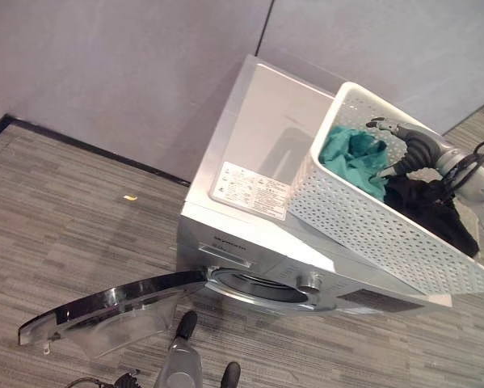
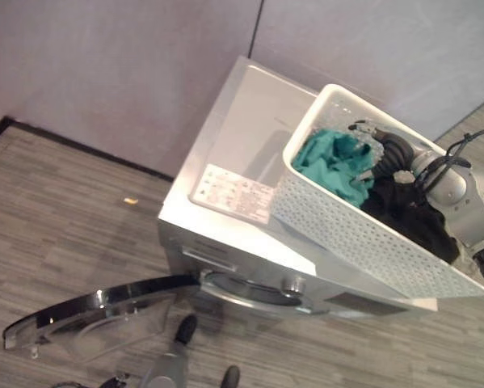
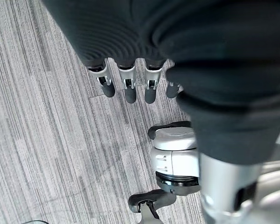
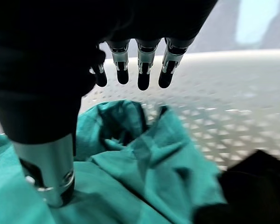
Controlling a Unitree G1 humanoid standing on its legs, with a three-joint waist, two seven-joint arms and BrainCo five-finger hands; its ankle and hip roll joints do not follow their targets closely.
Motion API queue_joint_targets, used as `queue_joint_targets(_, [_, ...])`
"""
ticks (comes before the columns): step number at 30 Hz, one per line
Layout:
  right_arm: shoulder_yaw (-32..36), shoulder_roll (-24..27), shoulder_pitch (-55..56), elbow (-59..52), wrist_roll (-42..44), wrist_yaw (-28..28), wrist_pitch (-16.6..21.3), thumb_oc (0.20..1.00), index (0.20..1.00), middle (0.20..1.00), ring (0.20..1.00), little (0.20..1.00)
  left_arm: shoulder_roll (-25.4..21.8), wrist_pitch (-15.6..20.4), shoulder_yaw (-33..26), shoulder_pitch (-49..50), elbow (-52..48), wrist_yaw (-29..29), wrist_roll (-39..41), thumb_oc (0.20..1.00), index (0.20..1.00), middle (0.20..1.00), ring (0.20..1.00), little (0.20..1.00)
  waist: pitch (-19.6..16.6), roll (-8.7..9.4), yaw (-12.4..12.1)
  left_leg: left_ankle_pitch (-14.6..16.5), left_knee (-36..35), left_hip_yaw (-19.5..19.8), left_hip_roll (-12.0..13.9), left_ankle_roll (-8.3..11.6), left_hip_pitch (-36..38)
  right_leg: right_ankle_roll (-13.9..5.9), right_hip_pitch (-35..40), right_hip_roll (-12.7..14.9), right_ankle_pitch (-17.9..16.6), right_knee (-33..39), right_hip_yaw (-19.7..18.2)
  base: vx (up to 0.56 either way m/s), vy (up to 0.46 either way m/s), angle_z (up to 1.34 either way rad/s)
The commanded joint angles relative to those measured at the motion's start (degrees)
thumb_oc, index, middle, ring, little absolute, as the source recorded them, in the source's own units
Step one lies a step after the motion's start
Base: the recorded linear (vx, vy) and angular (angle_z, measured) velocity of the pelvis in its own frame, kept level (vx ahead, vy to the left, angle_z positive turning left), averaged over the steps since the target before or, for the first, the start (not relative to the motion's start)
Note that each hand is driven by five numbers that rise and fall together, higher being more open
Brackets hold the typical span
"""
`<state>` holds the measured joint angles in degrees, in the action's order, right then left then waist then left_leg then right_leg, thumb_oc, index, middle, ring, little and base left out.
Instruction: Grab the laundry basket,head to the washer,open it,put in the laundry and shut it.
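The white perforated laundry basket (image 1: pixel 371 218) sits on top of the silver washer (image 1: pixel 250 162), toward the machine's 3 o'clock side, with its long wall overhanging the front edge a little. Inside it lie a teal garment (image 2: pixel 330 166) at the 10 o'clock end and a black garment (image 2: pixel 411 214) beside it toward 4 o'clock, the two touching. The right hand (image 2: pixel 371 153) reaches into the basket from 3 o'clock and hangs just above the teal cloth; in the right wrist view its fingers (image 4: pixel 142 70) are straight and slightly apart, with the thumb set off from them, and nothing is held between them. The washer's round door (image 1: pixel 104 319) stands swung open at 7 o'clock, hinged beside the dark drum opening (image 1: pixel 262 287) on the front panel. The left hand (image 3: pixel 130 79) hangs low over the grey striped floor (image 1: pixel 72 210), its fingers straight, side by side and holding nothing. A small yellow scrap (image 1: pixel 129 197) lies on the floor at 9 o'clock, well apart from the washer
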<state>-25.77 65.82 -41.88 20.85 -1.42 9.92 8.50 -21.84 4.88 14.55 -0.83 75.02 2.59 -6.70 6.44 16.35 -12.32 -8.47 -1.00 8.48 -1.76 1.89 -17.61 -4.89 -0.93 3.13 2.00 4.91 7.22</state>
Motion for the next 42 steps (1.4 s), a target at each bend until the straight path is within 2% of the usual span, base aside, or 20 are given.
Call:
queue_joint_targets(1, [3.89, 1.32, -1.02, 0.33, -1.29, -2.06, -0.39, 1.000, 1.000, 1.000, 1.000, 1.000, 0.69, 0.77, 2.38, -1.56, 1.34, -0.55, 0.11, 1.000, 1.000, 1.000, 1.000, 1.000, -0.24, -0.48, -1.97, 2.52, -1.14, 0.28, 2.38, 0.28, 0.41, -4.02, 2.80, 2.47, -3.30, -2.30, 2.88, 0.03, -0.002, 0.14])
queue_joint_targets(4, [3.21, 0.81, -0.73, 0.07, -2.07, -1.83, -0.67, 1.000, 1.000, 1.000, 1.000, 1.000, 0.48, 0.73, 2.32, -1.93, 1.43, -0.67, 0.05, 1.000, 1.000, 1.000, 1.000, 1.000, 0.09, -0.11, -2.35, 2.35, -1.10, 0.65, 2.17, 0.56, -0.24, -4.11, 2.67, 2.52, -3.70, -2.22, 3.86, 0.02, -0.002, 0.13])
queue_joint_targets(8, [-3.62, 5.28, -3.46, -1.16, -7.83, 3.54, -2.75, 1.000, 1.000, 1.000, 1.000, 1.000, -0.69, 0.35, 2.75, -2.45, 1.69, 0.22, -0.70, 1.000, 1.000, 1.000, 1.000, 1.000, 0.30, 1.00, -2.57, 1.93, -1.09, 1.41, 1.68, 0.84, -1.33, -3.92, 2.24, 2.51, -4.10, -2.29, 4.43, 0.03, -0.014, 0.19])
queue_joint_targets(14, [-10.52, 8.66, -8.04, -4.39, -7.33, 9.38, -4.02, 1.000, 1.000, 1.000, 1.000, 1.000, -0.18, -0.13, 3.19, -2.14, 1.68, 2.33, -1.30, 1.000, 1.000, 1.000, 1.000, 1.000, -0.27, 1.40, -2.27, 2.01, -1.33, 1.34, 1.49, 0.95, -1.22, -3.93, 2.37, 2.59, -4.63, -1.87, 5.13, 0.02, -0.001, 0.11])
queue_joint_targets(19, [-9.69, 8.73, -6.82, -5.40, -9.25, 9.08, -4.40, 1.000, 1.000, 1.000, 1.000, 1.000, 0.61, -0.30, 3.64, -3.14, 0.78, 2.55, -0.61, 1.000, 1.000, 1.000, 1.000, 1.000, -0.38, 0.80, -1.81, 1.91, -1.39, 1.20, 1.44, 1.04, -1.39, -3.87, 2.39, 2.57, -4.32, -1.73, 5.61, 0.00, 0.000, 0.00])
queue_joint_targets(22, [-8.44, 6.94, -4.80, -5.66, -15.05, 8.13, -4.32, 1.000, 1.000, 1.000, 1.000, 1.000, 0.82, -0.52, 3.56, -3.71, 0.25, 2.31, -0.42, 1.000, 1.000, 1.000, 1.000, 1.000, -0.26, 0.38, -1.96, 1.98, -1.38, 1.18, 1.44, 1.04, -1.62, -3.92, 2.26, 2.59, -4.13, -1.68, 5.72, 0.00, 0.000, 0.00])
queue_joint_targets(23, [-10.02, 7.14, -5.50, -7.11, -20.19, 8.35, -3.82, 1.000, 1.000, 1.000, 1.000, 1.000, 0.76, -0.68, 3.33, -4.04, 0.08, 2.33, -0.45, 1.000, 1.000, 1.000, 1.000, 1.000, -0.14, 0.25, -2.14, 2.01, -1.42, 1.14, 1.45, 1.02, -1.64, -3.89, 2.17, 2.57, -3.95, -1.64, 5.69, 0.00, 0.000, 0.00])
queue_joint_targets(27, [-12.73, 6.07, -5.73, -9.95, -28.04, 9.21, -2.29, 1.000, 1.000, 1.000, 1.000, 1.000, 0.75, -1.04, 2.85, -4.65, 0.12, 1.70, -1.43, 1.000, 1.000, 1.000, 1.000, 1.000, 0.41, -0.57, -2.55, 1.98, -1.43, 0.91, 1.70, 1.14, -1.94, -3.78, 1.90, 2.52, -3.13, -1.21, 6.07, -0.01, -0.001, 0.00])
queue_joint_targets(31, [-13.45, 4.76, -6.55, -9.58, -32.19, 7.17, -1.79, 1.000, 1.000, 1.000, 1.000, 1.000, 0.98, -1.16, 2.22, -4.62, 0.37, 1.40, -1.91, 1.000, 1.000, 1.000, 1.000, 1.000, 1.07, -1.38, -2.68, 1.90, -1.52, 0.51, 1.95, 1.24, -2.06, -3.71, 1.75, 2.40, -2.69, -0.81, 6.06, -0.02, 0.002, 0.00])
queue_joint_targets(32, [-12.84, 3.36, -5.54, -6.52, -36.34, 3.02, -1.77, 1.000, 1.000, 1.000, 1.000, 1.000, 1.31, -1.04, 2.03, -4.64, 0.60, 0.61, -1.96, 1.000, 1.000, 1.000, 1.000, 1.000, 1.57, -2.05, -2.61, 1.86, -1.46, 0.19, 2.01, 1.28, -2.21, -3.76, 1.61, 2.42, -2.65, -0.58, 5.97, -0.03, 0.008, -0.02])
queue_joint_targets(33, [-12.81, 3.31, -5.50, -6.43, -36.38, 2.94, -1.72, 1.000, 1.000, 1.000, 1.000, 1.000, 1.28, -1.03, 2.05, -4.63, 0.61, 0.61, -1.96, 1.000, 1.000, 1.000, 1.000, 1.000, 1.58, -2.02, -2.66, 1.87, -1.45, 0.16, 2.02, 1.29, -2.18, -3.76, 1.62, 2.42, -2.66, -0.57, 5.94, -0.05, 0.019, -0.04])
queue_joint_targets(34, [-10.94, 2.23, -4.61, -4.94, -39.58, -0.38, -2.37, 1.000, 1.000, 1.000, 1.000, 1.000, 1.78, -1.05, 1.80, -4.82, 0.67, -0.34, -2.16, 1.000, 1.000, 1.000, 1.000, 1.000, 1.89, -2.72, -2.28, 1.85, -1.50, -0.25, 2.07, 1.33, -2.26, -3.84, 1.50, 2.52, -2.64, -0.39, 5.78, -0.04, 0.016, -0.03])
queue_joint_targets(37, [-6.65, 1.64, -1.11, -4.87, -42.39, -3.33, -2.78, 1.000, 1.000, 1.000, 1.000, 1.000, 2.11, -0.68, 1.10, -4.91, 0.60, -1.28, -2.33, 1.000, 1.000, 1.000, 1.000, 1.000, 2.18, -3.59, -1.83, 1.94, -1.42, -0.71, 2.16, 1.27, -2.32, -3.92, 1.10, 2.69, -2.72, -0.44, 5.49, -0.03, 0.009, -0.04])
queue_joint_targets(42, [-3.83, 0.42, 1.70, 0.49, -48.72, -8.27, -5.49, 1.000, 1.000, 1.000, 1.000, 1.000, 2.72, -0.29, 1.63, -5.04, 0.11, -2.26, -1.98, 1.000, 1.000, 1.000, 1.000, 1.000, 2.18, -4.71, -1.70, 1.91, -1.46, -1.11, 2.15, 1.25, -2.77, -4.08, 0.75, 3.00, -3.10, -0.14, 5.50, -0.01, 0.001, -0.01])
